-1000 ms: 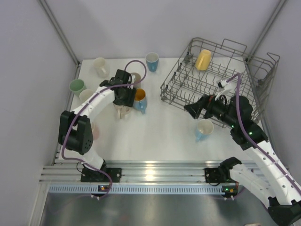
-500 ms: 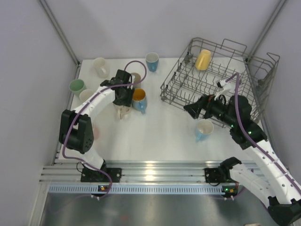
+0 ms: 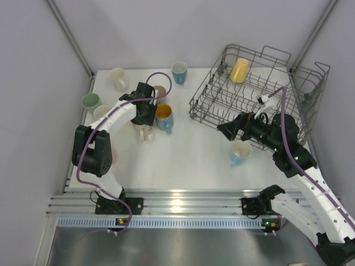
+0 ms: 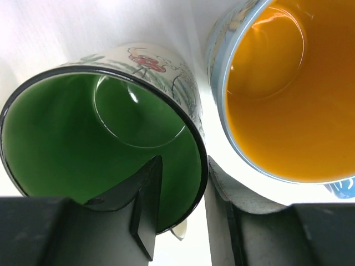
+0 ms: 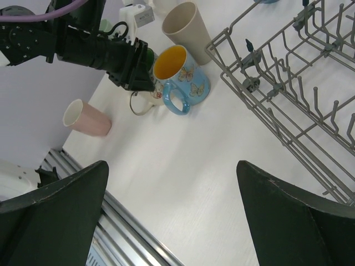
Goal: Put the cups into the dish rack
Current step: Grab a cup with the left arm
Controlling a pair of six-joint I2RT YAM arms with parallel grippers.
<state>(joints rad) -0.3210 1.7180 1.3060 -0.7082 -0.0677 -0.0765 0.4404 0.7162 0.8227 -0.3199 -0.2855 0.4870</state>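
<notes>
Mint leads on the left: a mint cup (image 3: pixel 90 101) stands at the table's (image 3: pixel 188 160) left edge, with a white cup (image 3: pixel 101 112) just beside it. A cream mug (image 3: pixel 118 78) stands behind them. A pink cup (image 5: pixel 86 118), nearer the arm bases, stands upright.

Next comes the left gripper (image 4: pixel 184 166), down over a green-lined mug (image 4: pixel 105 138). One finger (image 4: pixel 145 205) is inside it. The other (image 4: pixel 222 191) is outside, in the narrow gap to an orange-lined mug (image 4: pixel 277 100). The jaws straddle the mug's wall, but I cannot tell whether they pinch it yet.

A beige tumbler (image 3: pixel 160 91) stands just behind this pair. A blue tumbler (image 3: pixel 179 72) stands further back.

To the right is the rack (image 3: pixel 233 100), with one yellow cup (image 3: pixel 239 70) lying in its far end. In front of it the right gripper (image 3: pixel 224 128) hangs over the table with its fingers spread wide and nothing between them. A pale blue mug (image 3: pixel 241 152) sits on the table beside that arm.

By count there are ten cups and one rack. One cup is loaded and nine are on the table, so the job looks barely begun. The step in hand appears to be lifting the green-lined mug. The pale blue mug looks the nearest for the right arm.
</notes>
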